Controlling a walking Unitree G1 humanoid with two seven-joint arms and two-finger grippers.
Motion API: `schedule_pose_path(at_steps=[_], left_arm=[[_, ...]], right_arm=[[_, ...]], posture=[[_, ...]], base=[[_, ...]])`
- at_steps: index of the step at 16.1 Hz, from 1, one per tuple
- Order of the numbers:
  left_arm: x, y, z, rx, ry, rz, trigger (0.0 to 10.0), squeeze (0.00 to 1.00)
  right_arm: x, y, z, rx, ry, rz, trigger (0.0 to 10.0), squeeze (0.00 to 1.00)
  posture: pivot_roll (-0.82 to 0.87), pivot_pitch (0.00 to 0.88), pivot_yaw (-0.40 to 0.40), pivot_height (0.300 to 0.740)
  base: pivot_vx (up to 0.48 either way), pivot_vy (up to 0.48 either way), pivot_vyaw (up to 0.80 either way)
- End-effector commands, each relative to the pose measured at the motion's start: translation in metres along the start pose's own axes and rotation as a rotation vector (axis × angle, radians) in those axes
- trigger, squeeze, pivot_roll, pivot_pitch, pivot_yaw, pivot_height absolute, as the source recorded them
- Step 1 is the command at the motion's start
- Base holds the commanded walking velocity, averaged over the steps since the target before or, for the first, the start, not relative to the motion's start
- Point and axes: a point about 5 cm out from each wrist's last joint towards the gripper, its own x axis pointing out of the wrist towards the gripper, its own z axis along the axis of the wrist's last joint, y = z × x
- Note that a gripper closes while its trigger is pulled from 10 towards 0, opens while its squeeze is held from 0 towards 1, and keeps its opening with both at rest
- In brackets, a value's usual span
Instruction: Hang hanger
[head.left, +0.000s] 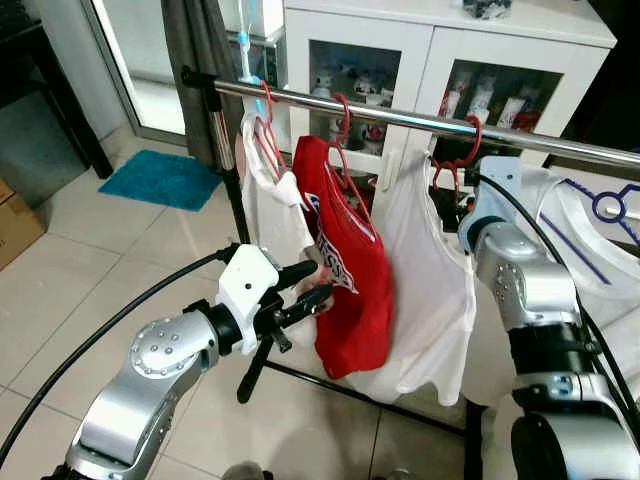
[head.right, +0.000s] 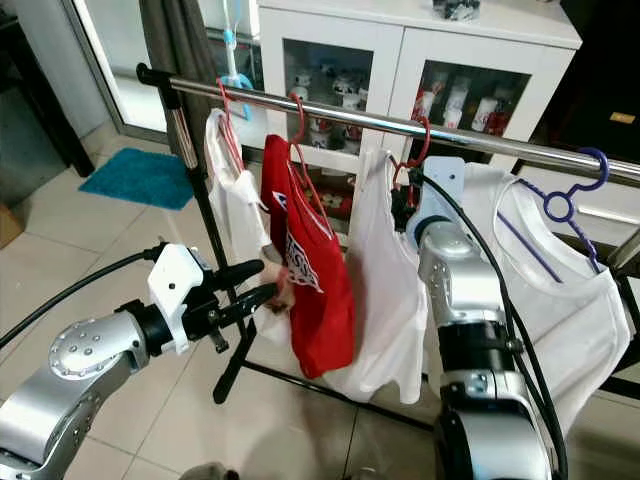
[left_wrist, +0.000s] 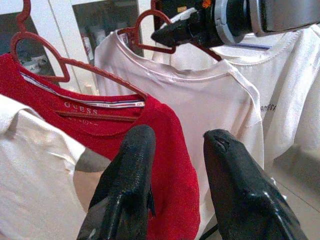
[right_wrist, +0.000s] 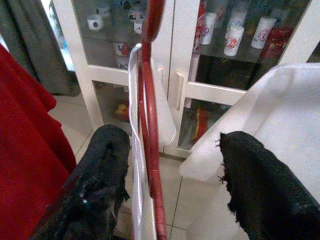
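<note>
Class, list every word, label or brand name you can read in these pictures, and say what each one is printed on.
"GUESS" – woven neck label of the red T-shirt, hanging on a red hanger.
Smaller line under it on the same label: too small to read.
White print on the red T-shirt's front: folded, unreadable.
Dark lettering on the white shirt: cut off and blurred, not legible.
Printed cups in the cabinet: blurred, unreadable.

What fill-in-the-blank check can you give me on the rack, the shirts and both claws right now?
1. The red T-shirt hangs on a hanger coloured ____.
2. The purple plastic hanger carries a T-shirt coloured ____.
3. The left claw, open, is at the red T-shirt's ____ edge.
4. The right claw is open around the red plastic hanger of the ____ white T-shirt on the silver metal rail.

Missing words: red; white; lower left; middle
</note>
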Motion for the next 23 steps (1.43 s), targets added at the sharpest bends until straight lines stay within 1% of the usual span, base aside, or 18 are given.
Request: schedule_pose_path(at_steps=[1,3,11,14,21,23], left_arm=[[0.0,-0.0007,0.0041,0.01,-0.005,-0.013,10.0,0.0],[-0.0003,-0.0011,0.0037,0.008,-0.002,-0.017,10.0,0.0],[0.0001,0.0008,0.0015,0.013,0.01,-0.022,10.0,0.0],[0.002,0.0005,0.0014,0.019,0.01,-0.025,10.0,0.0],[0.0013,0.0015,0.0,0.03,0.019,-0.027,10.0,0.0],[0.0022,0.0028,-0.0013,0.029,0.029,-0.004,10.0,0.0]], right_arm=[[0.0024,-0.0026,0.0057,0.005,-0.018,0.005,0.0,0.0],[0.0061,-0.0021,0.0046,0.003,-0.009,0.017,0.0,0.0],[0.0091,0.0008,0.0024,0.018,-0.005,0.032,0.0,0.0],[0.0086,-0.0017,0.0045,0.024,-0.018,0.031,0.0,0.0],[0.0072,-0.0027,0.0049,0.024,-0.038,0.021,0.0,0.0],[0.005,-0.003,0.0105,0.017,-0.078,0.018,0.0,0.0]], posture=[[0.13,0.027,0.011,0.74],[0.13,0.028,0.01,0.74],[0.12,0.017,0.019,0.74],[0.12,0.008,0.021,0.74],[0.12,0.0,0.03,0.74],[0.12,0.0,0.03,0.74]], base=[[0.0,0.0,0.0],[0.0,0.0,0.0],[0.0,0.0,0.0],[0.0,0.0,0.0],[0.0,0.0,0.0],[0.0,0.0,0.0]])
